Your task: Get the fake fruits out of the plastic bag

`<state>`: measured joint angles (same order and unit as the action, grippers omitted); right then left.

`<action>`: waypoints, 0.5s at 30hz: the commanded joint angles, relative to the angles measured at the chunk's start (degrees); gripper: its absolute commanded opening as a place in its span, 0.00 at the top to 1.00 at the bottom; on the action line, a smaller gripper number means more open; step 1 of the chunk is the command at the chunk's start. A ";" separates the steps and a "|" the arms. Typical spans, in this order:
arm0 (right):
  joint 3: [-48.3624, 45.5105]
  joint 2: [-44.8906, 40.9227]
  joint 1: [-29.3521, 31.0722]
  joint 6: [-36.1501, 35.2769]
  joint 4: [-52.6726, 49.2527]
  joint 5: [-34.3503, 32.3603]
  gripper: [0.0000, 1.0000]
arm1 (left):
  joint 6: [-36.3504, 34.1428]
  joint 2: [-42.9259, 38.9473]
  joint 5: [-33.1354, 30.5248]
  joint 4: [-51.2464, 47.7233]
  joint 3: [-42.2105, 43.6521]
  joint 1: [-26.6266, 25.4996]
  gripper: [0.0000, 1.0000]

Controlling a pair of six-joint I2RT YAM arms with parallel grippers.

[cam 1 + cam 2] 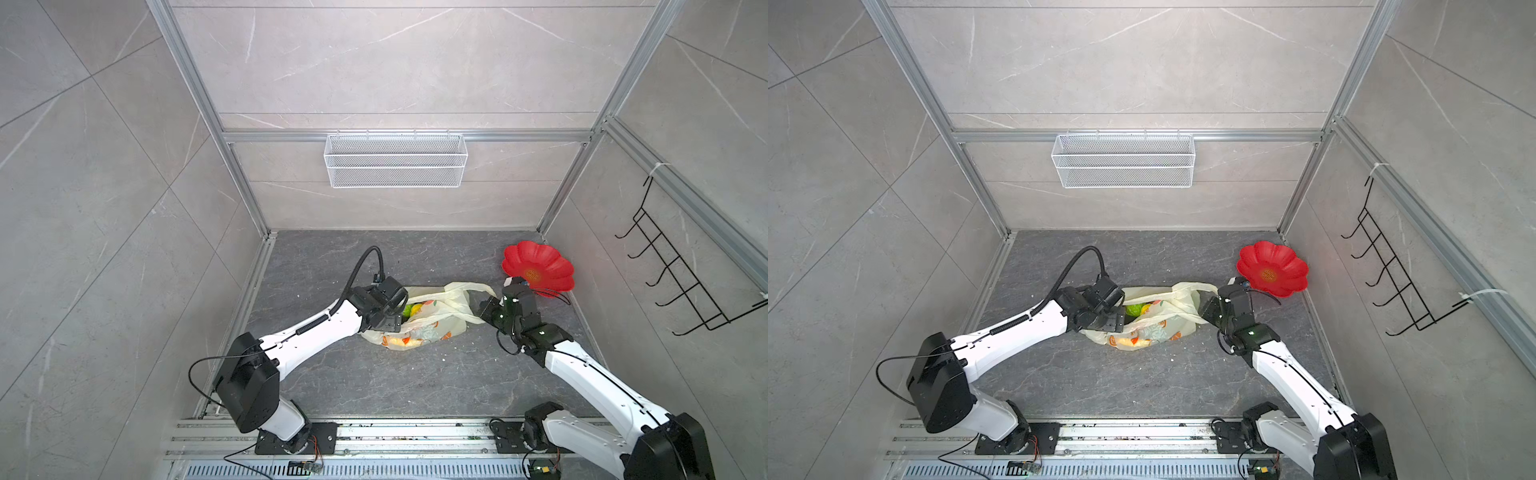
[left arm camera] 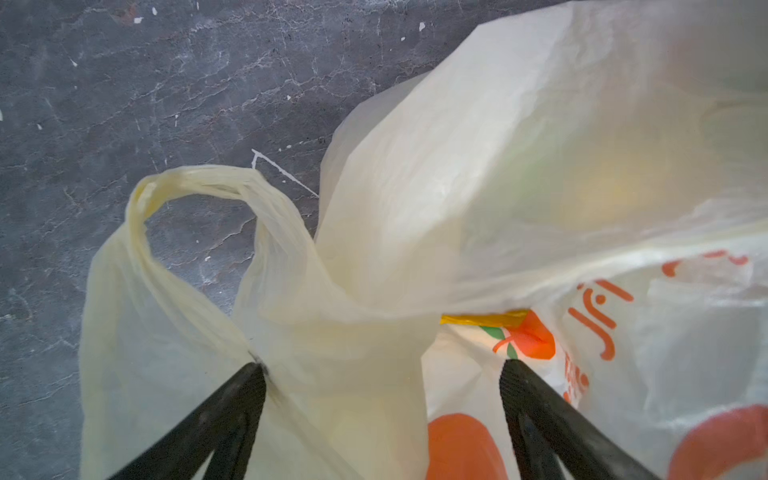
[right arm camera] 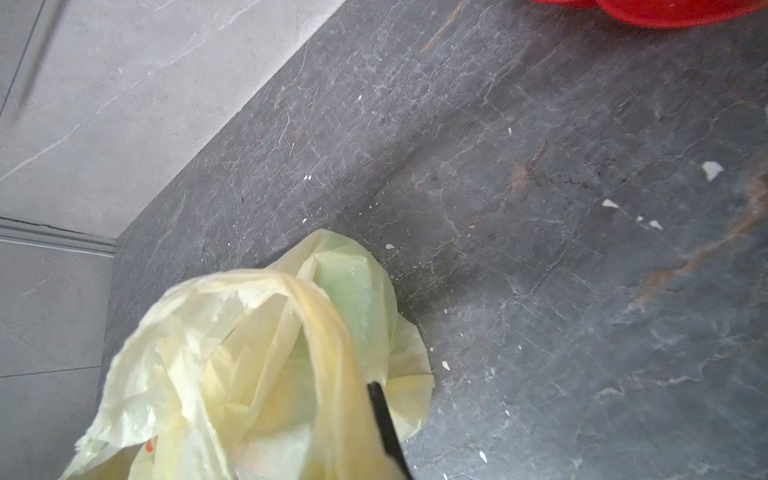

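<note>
Thin plastic bag [image 1: 419, 330] lies mid-frame, fake fruits [image 1: 410, 309] inside. Your right hand [image 1: 487, 305] clenches its handle [image 1: 473, 286]; left hand [image 2: 382, 370] gapes over it: close now and you'd likely pinch plastic, not fruit.

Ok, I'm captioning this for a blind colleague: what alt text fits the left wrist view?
The left gripper, its two black fingers open, has crumpled film of the pale cream plastic bag between them, printed with orange fruits and characters. One loop handle shows against the dark stone table.
</note>
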<state>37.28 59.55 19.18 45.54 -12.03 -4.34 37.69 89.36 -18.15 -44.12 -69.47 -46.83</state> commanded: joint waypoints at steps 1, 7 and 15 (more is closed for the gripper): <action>-1.31 -1.66 0.39 -0.71 -2.45 -2.63 1.00 | 2.25 3.32 -3.07 0.61 -3.40 0.86 0.10; -1.20 -1.63 0.34 -0.54 -3.33 -4.63 1.00 | 3.11 3.98 -2.16 3.42 -0.62 3.64 0.23; 1.80 3.31 -1.84 -0.54 -1.50 -2.53 1.00 | 0.89 -4.95 3.89 13.38 9.42 12.08 0.72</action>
<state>37.01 60.77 18.37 45.39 -13.50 -7.22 39.48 90.37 -16.03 -35.03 -62.61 -37.76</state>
